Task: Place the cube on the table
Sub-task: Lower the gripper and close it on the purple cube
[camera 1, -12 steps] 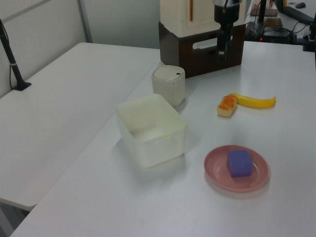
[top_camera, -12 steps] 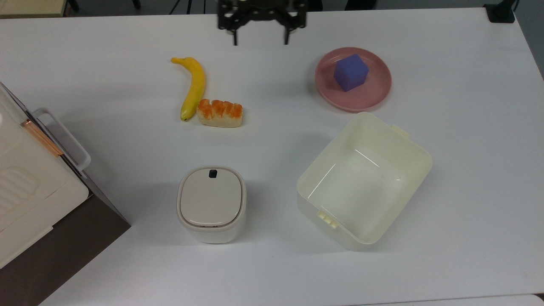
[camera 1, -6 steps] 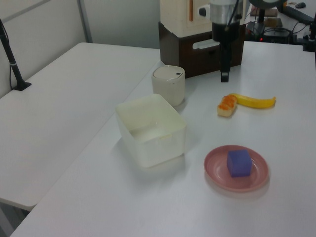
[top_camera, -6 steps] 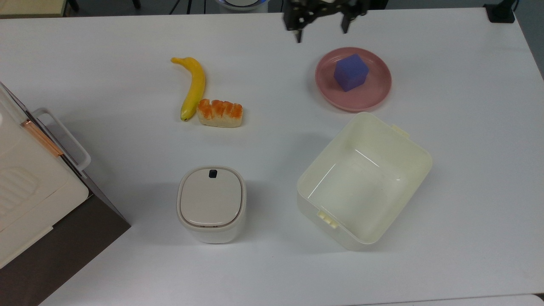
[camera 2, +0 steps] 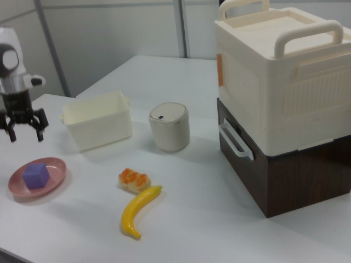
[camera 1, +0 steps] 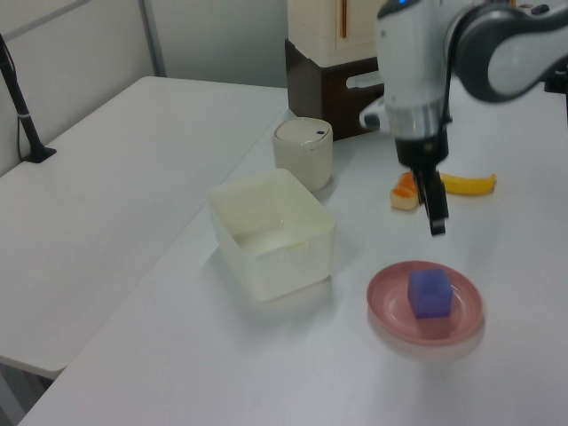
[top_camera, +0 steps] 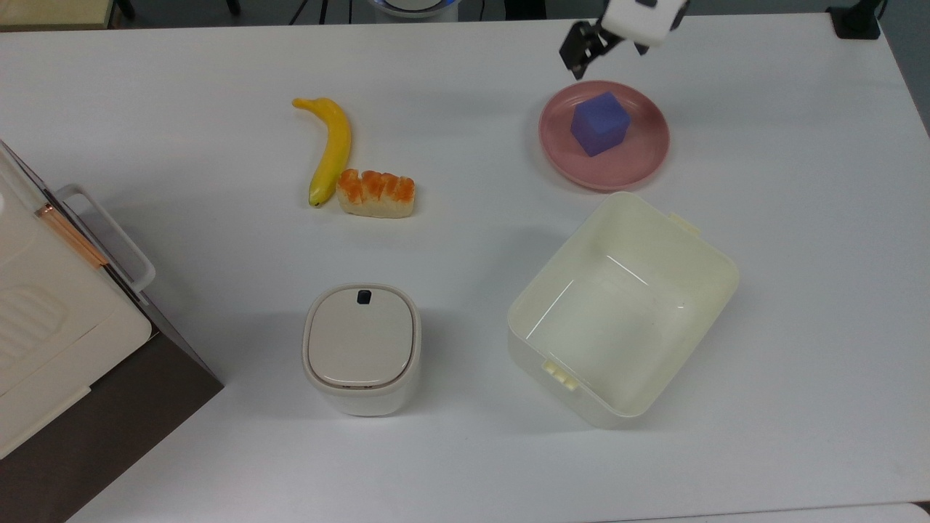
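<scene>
The cube (top_camera: 599,123) sits on the pink plate (top_camera: 639,163) beside the cream tub (top_camera: 708,287), nothing blocking it, while the right view shows the gripper (camera 2: 24,133) hovering above, fingers spread

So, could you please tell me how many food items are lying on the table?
2. The banana lies on the table left of centre in the top view, and the bread piece sits right beside its lower tip. Nothing appears hidden.

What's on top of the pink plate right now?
The purple-blue cube sits on the pink plate, near its middle. Nothing else lies on the rim around it. The patch of plate under the cube is covered.
</scene>
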